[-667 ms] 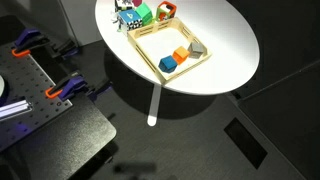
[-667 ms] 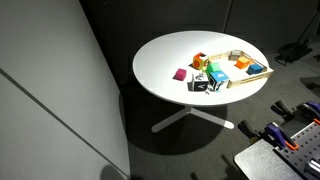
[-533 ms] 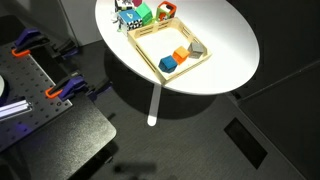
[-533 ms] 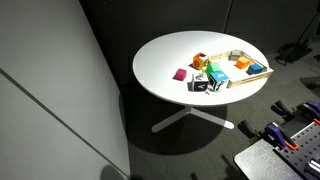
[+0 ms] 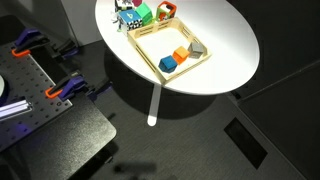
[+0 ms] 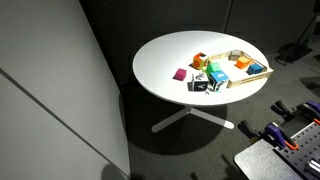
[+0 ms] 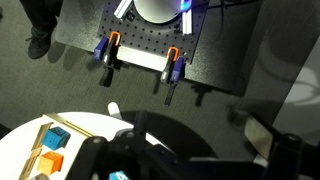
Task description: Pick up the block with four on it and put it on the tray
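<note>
The block with four on it (image 5: 127,17) is a white cube with dark markings and blue touches. It sits on the round white table next to the tray's short end, and also shows in an exterior view (image 6: 200,85). The pale wood tray (image 5: 150,52) (image 6: 258,74) holds an orange, a blue and a grey block. My gripper (image 7: 185,150) shows only in the wrist view, high above the table's edge, with its fingers spread wide and nothing between them. The tray's corner (image 7: 75,124) shows in the wrist view with a blue and an orange block in it.
A green block (image 5: 143,14) and a red-orange block (image 5: 165,10) stand beside the white cube. A magenta block (image 6: 181,74) lies apart on the table (image 6: 165,60). A black mounting plate with orange clamps (image 5: 62,90) stands next to the table.
</note>
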Controlling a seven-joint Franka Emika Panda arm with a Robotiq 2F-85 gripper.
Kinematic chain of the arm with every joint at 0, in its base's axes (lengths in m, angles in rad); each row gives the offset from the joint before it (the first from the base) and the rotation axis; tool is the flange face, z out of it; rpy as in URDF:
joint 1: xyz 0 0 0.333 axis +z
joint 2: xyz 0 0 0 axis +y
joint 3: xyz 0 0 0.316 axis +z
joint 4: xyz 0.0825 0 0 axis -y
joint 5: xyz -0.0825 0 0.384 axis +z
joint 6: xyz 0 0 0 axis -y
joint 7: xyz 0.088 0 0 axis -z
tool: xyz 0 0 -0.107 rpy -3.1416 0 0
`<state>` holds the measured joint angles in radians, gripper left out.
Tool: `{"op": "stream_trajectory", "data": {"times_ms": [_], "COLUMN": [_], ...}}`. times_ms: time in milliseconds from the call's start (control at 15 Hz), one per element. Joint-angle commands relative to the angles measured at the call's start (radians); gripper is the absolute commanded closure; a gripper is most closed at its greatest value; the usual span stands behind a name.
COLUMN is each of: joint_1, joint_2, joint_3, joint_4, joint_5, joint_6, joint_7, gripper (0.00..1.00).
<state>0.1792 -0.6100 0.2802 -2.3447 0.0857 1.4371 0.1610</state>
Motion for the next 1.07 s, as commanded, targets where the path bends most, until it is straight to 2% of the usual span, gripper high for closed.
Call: {"op": "stream_trajectory", "data": {"times_ms": [0,400,1000], "joint_1": [-0.014,-0.066,-0.148], "joint_2": [0.004,0.009,0.075], "joint_3": [-0.033,-0.101,-0.178], "joint_4": [-0.009,-0.032,-0.111], "joint_5": [-0.013,-0.041,-0.143], "joint_6": [0.056,0.227,0.510], "joint_7": [0.000,-0.014,-0.020], "gripper": [0.00,0.00,0.00]}}
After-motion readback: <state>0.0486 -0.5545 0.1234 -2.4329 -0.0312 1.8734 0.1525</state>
